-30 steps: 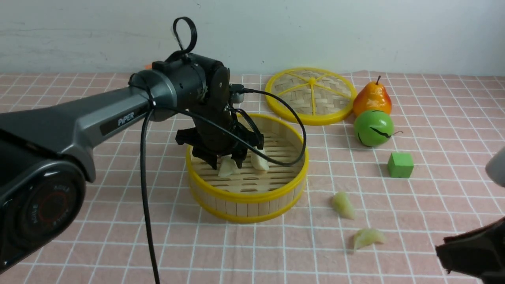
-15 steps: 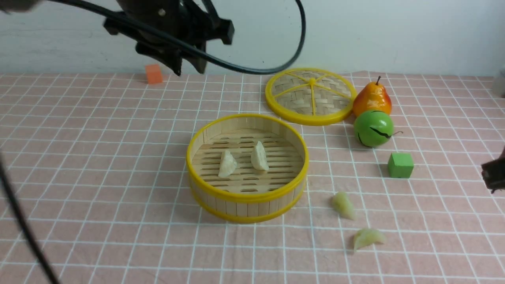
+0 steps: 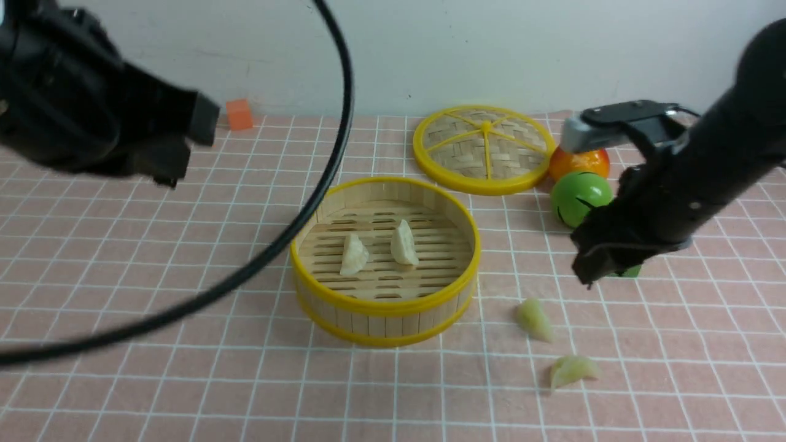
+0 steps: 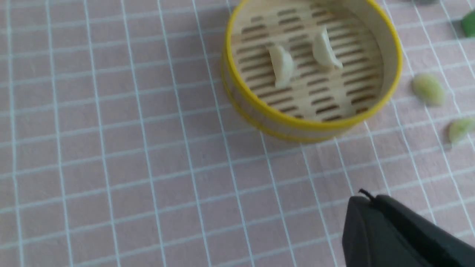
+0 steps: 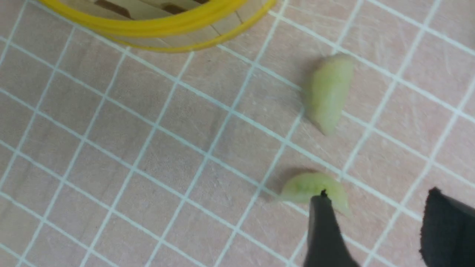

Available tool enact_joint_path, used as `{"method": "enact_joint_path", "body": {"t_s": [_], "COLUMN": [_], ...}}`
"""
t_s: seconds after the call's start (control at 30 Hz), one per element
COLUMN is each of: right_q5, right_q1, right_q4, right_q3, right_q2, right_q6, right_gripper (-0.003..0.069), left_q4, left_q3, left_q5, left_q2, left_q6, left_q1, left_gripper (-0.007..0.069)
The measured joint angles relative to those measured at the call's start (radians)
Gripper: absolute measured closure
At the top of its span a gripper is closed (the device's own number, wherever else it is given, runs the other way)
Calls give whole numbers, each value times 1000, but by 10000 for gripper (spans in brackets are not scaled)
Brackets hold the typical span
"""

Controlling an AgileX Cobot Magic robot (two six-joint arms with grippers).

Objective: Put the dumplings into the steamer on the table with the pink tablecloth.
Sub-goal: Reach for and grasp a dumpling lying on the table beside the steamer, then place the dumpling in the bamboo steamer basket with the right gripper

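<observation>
2 dumplings (image 3: pixel 355 254) in steamer (image 3: pixel 384 307), 2 on tabletop (image 3: pixel 153 368); right fingers (image 5: pixel 324 230) spread above back one, next lowering to pinch; left fingers (image 4: pixel 389 230) unclear.

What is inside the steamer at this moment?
The left dumpling and right dumpling lie apart on the steamer's slatted floor; its near wall hides the floor's front strip.

Even light, perhaps slight motion blur

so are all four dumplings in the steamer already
No, two dumplings lie in the steamer, and two others lie on the pink tablecloth outside it.
</observation>
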Motion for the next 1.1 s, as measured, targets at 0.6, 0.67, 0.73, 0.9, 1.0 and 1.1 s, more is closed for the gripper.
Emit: {"method": "enact_joint_path", "body": {"t_s": [0.6,0.67,0.73,0.9,1.0,1.1], "right_q5": [-137,-138,-123,-12,59,74], "right_q1": [58,58,58,76,128,203], "right_q4": [-95,-96,-95,-101,-102,-99], "right_q3": [-98,-98,-110,-209,-331,-448], "right_q2": [373,373,373,346,307,299], "right_q6": [92,93,94,97,98,98], "right_gripper": [280,348,428,419,419,419], "left_q4": [-112,-112,-112,-101,-81,-56], "left_q3": [432,432,432,432,432,432], "left_q5": [100,100,100,100,98,91], "left_q2": [-507,-516,-518,-518,-518,-518], "left_q6": [42,42,42,42,42,42], "left_q1": [0,0,0,0,0,0], "left_gripper": [638,638,638,638,638,638]}}
